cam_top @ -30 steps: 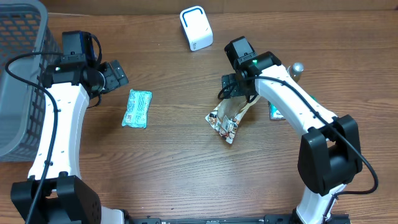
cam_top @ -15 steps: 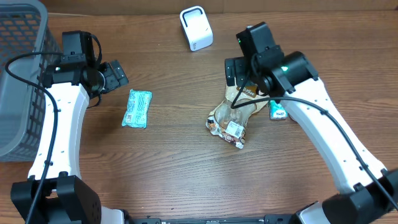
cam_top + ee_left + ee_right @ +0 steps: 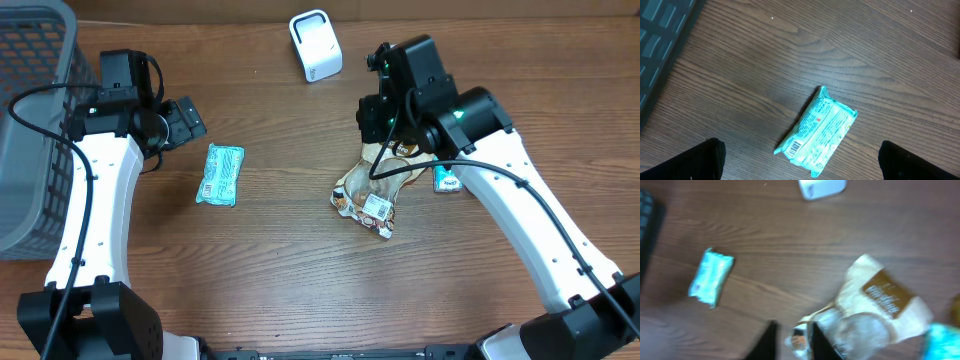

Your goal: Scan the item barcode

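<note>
A brown and clear snack bag point(image 3: 375, 190) lies mid-table, its top end lying flat below my right gripper point(image 3: 380, 148). The blurred right wrist view shows that gripper point(image 3: 795, 340) nearly shut on nothing, above the bag point(image 3: 875, 310). A white label point(image 3: 375, 207) faces up on the bag's lower end. Left of it, a teal packet point(image 3: 220, 174) lies flat. My left gripper point(image 3: 185, 120) hovers open above and beside this packet point(image 3: 820, 132), whose barcode point(image 3: 796, 146) faces up between the spread fingers point(image 3: 707, 160).
A white scanner point(image 3: 315, 45) stands at the back centre, also seen in the right wrist view point(image 3: 822, 187). A grey mesh basket point(image 3: 30, 120) fills the left edge. Another teal packet point(image 3: 447, 180) lies partly under the right arm.
My right gripper went from open to nearly shut, empty, above the snack bag and rose, leaving the bag on the table but shifting it slightly right. The left arm has not moved.
</note>
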Motion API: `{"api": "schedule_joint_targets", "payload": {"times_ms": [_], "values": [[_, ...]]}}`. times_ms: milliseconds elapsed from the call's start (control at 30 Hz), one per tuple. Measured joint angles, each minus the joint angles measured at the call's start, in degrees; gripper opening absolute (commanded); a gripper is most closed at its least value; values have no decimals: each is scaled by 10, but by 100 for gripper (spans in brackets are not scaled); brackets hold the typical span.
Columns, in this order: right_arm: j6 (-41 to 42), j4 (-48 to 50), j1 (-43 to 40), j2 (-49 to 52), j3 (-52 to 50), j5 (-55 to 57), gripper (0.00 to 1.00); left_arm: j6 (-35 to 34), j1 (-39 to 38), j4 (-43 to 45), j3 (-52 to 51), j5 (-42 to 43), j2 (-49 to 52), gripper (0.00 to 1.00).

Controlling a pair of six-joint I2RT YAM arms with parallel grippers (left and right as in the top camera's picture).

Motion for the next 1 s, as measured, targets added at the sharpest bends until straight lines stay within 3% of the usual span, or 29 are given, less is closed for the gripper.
{"api": "schedule_joint_targets", "payload": {"times_ms": [467,633,767,1000], "values": [[97,201,0,52,-225,-38,9,0,0,0,0,0,0,99],[111,190,0,96,-246,-38,9,0,0,0,0,0,0,99],[114,175,-4,97,-247,-34,20,0,0,0,0,0,0,100],[115,137,-13,97,-247,6,25,0,0,0,0,0,0,99]]}}
